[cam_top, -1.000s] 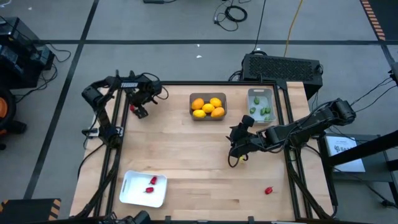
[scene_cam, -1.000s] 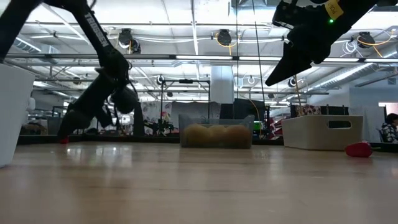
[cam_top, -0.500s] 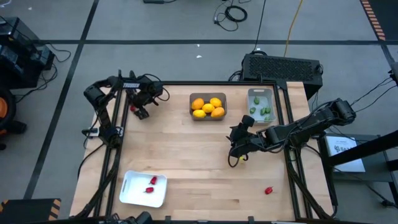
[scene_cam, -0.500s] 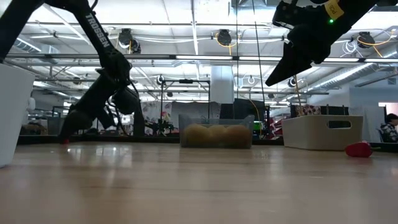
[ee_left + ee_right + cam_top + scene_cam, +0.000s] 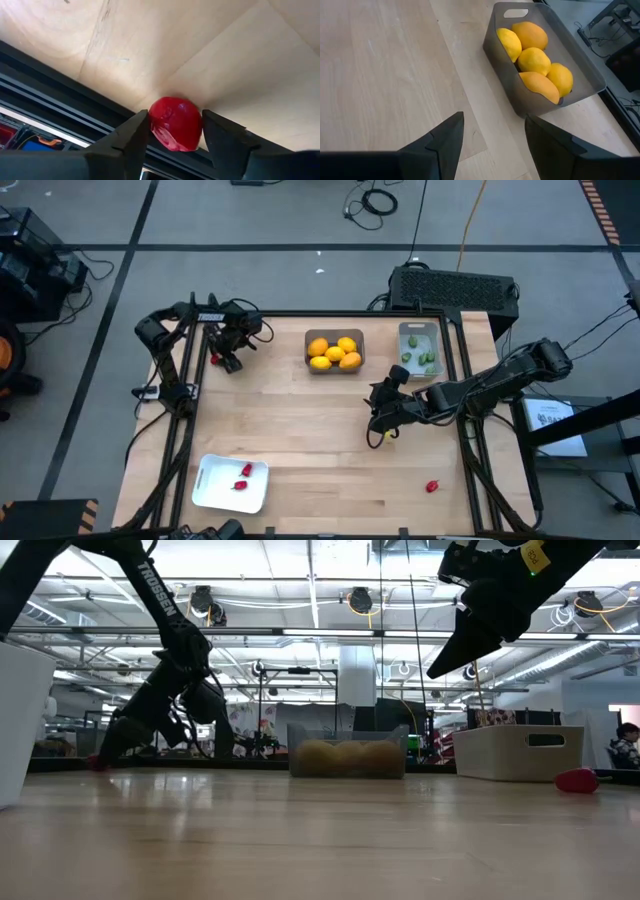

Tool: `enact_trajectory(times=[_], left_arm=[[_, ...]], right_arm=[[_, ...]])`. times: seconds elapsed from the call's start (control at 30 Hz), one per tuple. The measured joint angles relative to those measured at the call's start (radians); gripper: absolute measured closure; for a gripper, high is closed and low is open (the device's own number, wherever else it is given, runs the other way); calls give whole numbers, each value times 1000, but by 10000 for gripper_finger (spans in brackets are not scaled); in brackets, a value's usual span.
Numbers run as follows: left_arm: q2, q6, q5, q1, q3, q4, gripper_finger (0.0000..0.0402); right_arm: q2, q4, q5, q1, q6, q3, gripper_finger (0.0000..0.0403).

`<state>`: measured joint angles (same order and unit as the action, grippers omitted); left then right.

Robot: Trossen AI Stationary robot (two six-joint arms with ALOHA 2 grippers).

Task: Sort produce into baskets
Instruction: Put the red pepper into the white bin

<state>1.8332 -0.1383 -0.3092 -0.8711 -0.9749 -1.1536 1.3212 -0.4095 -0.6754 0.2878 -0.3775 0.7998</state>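
My left gripper point(image 5: 220, 361) is at the table's far left edge, shut on a tiny red fruit point(image 5: 175, 123), which also shows in the high view point(image 5: 214, 359). My right gripper point(image 5: 385, 408) hangs open and empty above the table's middle right, near the dark grey square bin point(image 5: 335, 350) of yellow and orange fruits point(image 5: 534, 60). The pale grey narrow bin point(image 5: 418, 348) holds tiny green pieces. The white tray point(image 5: 230, 482) at the near left holds red pieces. Another red fruit point(image 5: 432, 486) lies on the table at the near right. My left gripper pinches the tiny red fruit's two opposite sides point(image 5: 156, 125) between its two fingers point(image 5: 132, 137). The fingers slant down toward the table's far left edge. The fruit sits low at the tabletop beside the black frame rail; whether it is lifted clear cannot be told.
A black frame rail point(image 5: 60, 95) runs along the table's left edge right beside the held fruit. Bare wood lies across the table's middle and near side point(image 5: 320, 470).
My left gripper has gone down and a little toward the table's near side, closing in on the red fruit at the far left. My right arm has kept still.
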Motion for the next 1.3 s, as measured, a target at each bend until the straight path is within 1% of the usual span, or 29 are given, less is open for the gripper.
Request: enact_trajectory(times=[0.17, 0.27, 0.43, 0.73, 0.9, 0.97, 1.03, 1.13, 1.2, 1.3], left_arm=[[0, 0, 2, 0, 0, -7, 248], [0, 0, 23, 0, 0, -16, 264], [0, 0, 24, 0, 0, -20, 291], [-2, -7, 25, 0, 0, -21, 356], [-36, -29, 31, 1, 0, -39, 372], [-77, -29, 68, 1, 0, -44, 371], [-135, -28, 128, 1, 0, -46, 368], [-229, -2, 264, 17, 0, -68, 364], [-299, 19, 359, 46, 0, -90, 363], [-412, 53, 453, 120, 0, -123, 363]], right_arm=[[0, 0, 0, 0, 0, 0, 202], [0, 0, 0, 0, 0, 0, 202], [0, 0, 0, 0, 0, 0, 202], [0, 0, 0, 0, 0, 0, 202], [0, 0, 0, 0, 0, 0, 202], [0, 0, 0, 0, 0, 0, 202], [0, 0, 0, 0, 0, 0, 202], [0, 0, 0, 0, 0, 0, 202], [0, 0, 0, 0, 0, 0, 202], [0, 0, 0, 0, 0, 0, 202]])
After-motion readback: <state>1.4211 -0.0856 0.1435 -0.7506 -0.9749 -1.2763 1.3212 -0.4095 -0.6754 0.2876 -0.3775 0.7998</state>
